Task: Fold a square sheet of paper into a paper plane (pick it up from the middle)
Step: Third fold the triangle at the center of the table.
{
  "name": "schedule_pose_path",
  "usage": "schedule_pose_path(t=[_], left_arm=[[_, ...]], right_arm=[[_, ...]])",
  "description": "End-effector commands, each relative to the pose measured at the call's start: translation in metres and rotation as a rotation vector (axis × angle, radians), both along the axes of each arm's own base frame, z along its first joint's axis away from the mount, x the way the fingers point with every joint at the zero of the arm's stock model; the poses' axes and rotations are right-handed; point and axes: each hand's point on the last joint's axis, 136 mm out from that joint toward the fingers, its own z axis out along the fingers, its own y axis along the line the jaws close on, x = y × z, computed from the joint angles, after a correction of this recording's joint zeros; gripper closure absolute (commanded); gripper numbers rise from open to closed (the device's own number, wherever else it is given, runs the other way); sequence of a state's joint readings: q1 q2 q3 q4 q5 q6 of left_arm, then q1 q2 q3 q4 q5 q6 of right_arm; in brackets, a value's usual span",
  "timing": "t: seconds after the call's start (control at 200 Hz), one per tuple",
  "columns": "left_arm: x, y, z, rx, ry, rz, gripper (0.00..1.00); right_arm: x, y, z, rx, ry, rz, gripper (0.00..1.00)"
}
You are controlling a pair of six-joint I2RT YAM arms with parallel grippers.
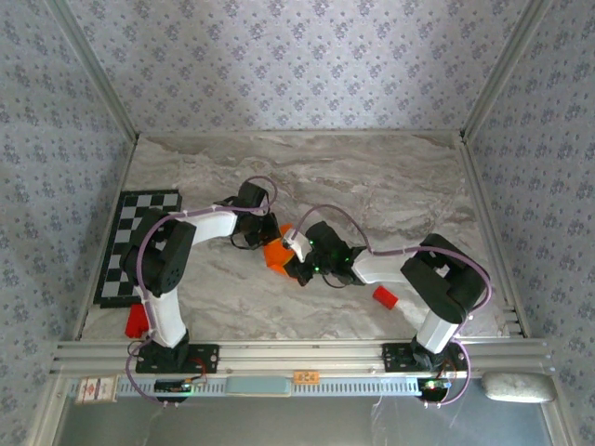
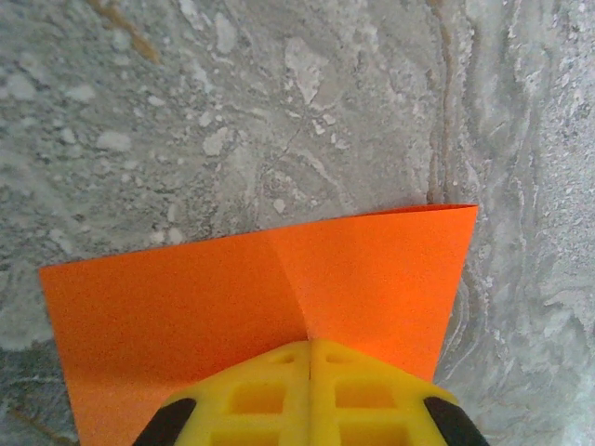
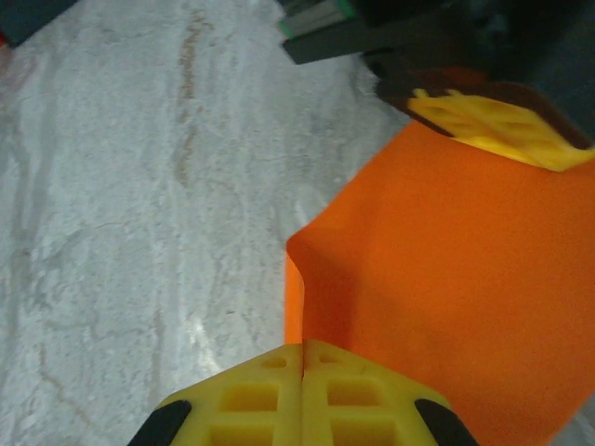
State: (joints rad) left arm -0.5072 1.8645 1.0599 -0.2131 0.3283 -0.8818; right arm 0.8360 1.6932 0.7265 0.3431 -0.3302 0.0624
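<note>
Position check, mid-table: square sheet of paper, bright orange, directly between the two grippers, well clear of the table edges. On or just above the grey marbled table; contact with the surface not resolvable.

Left gripper: in from the far-left side of the sheet, pointing downward. Left wrist view: left gripper clamped, yellow fingers pressed together with no gap, tips on the middle of the sheet. Faint crease from the fingertips up to the far edge. Far right corner sharp, left corner square. Marble visible beyond and to both sides.

Right gripper: in from the right, close beside the left one. Right wrist view: right gripper likewise clamped, fingers tight together, gripping the sheet at its near left edge. Edge buckled upward just ahead of the fingertips, small rounded hump. Left gripper's yellow finger on the same sheet.

Elsewhere: checkerboard mat at the table's left side, partly under the left arm, well apart from the sheet. Small red block near the right arm's forearm, apart from the sheet.
</note>
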Motion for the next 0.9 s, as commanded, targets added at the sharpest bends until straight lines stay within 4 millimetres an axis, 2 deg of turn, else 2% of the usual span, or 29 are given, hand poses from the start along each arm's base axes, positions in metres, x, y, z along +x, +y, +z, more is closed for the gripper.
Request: schedule_pose_path(t=[0.0, 0.285, 0.895], left_arm=[[-0.017, 0.012, -0.030, 0.090, 0.080, -0.011, 0.99], [-0.017, 0.008, -0.029, 0.080, 0.076, -0.026, 1.00], [-0.016, 0.003, -0.029, 0.071, 0.073, -0.042, 1.00]], right_arm=[[0.017, -0.009, -0.009, -0.064, 0.008, -0.108, 0.99], [0.033, -0.021, -0.015, -0.133, -0.021, -0.210, 0.99], [0.034, -0.022, -0.019, -0.180, -0.010, -0.230, 0.99]])
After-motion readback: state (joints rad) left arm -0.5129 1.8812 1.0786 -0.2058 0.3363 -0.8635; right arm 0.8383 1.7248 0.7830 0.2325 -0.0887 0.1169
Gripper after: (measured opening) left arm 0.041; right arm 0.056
